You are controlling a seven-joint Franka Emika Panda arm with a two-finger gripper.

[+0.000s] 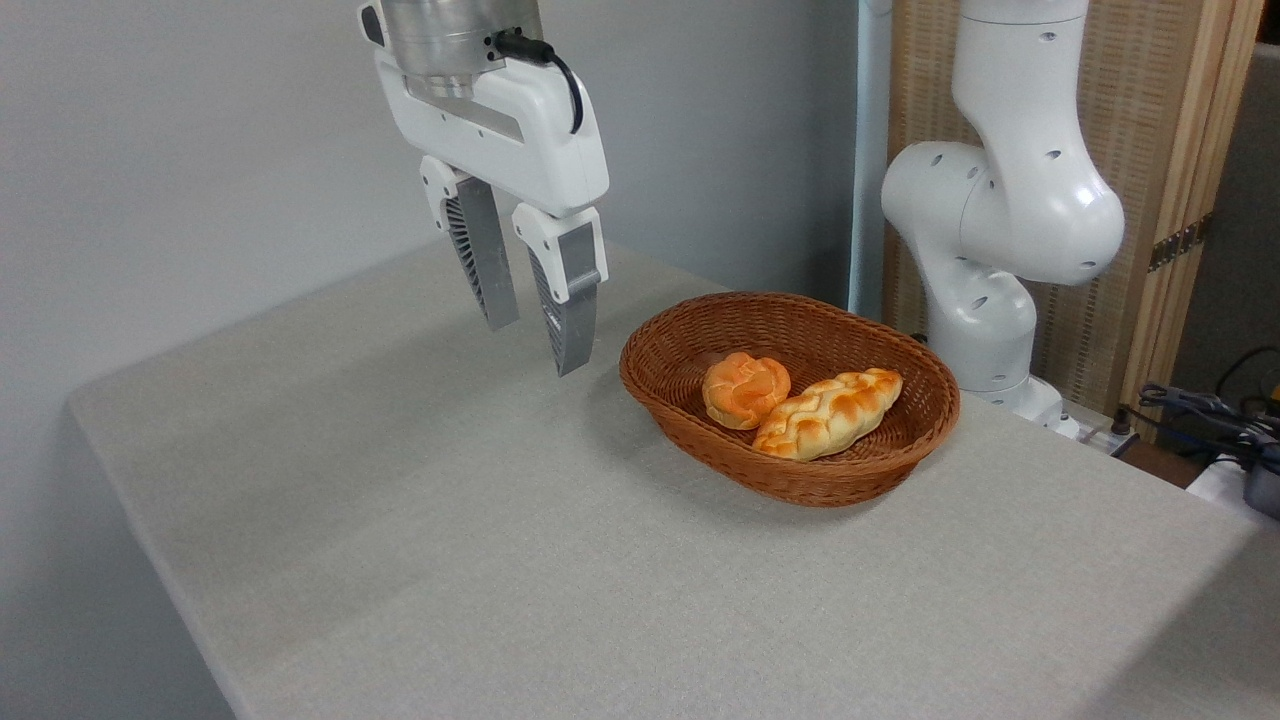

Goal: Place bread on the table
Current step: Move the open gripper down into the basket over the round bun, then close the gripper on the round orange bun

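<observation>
Two baked items are held in the basket (905, 440): the bread (745, 389), a small round orange bun with a knotted top, and a longer, paler braided loaf (830, 412). The bread is seated on the left side of the basket floor, below the rim, with the loaf lying against its right side so that the two are touching. Because the bread is sunk beneath the woven wall and pressed by the loaf on one side, access is judged to be free only from above and from the left.

The basket is placed on the table (450, 560) towards the far right, with a wide bare area of grey surface left open to the near and left. That bare area is judged to be the natural place for the bread to be set down.

The gripper (535, 345) is held in the air to the left of the basket, well apart from the bread and clear above the table. Its fingers (572, 300) are pointed downward and parted by a full gap, and nothing is grasped between them. The gap is already at its widest, so no wider opening can be made before descent. No contact has yet been made; the bread is not yet lifted.

The white arm base (985, 300) is mounted beyond the far right edge of the table.
</observation>
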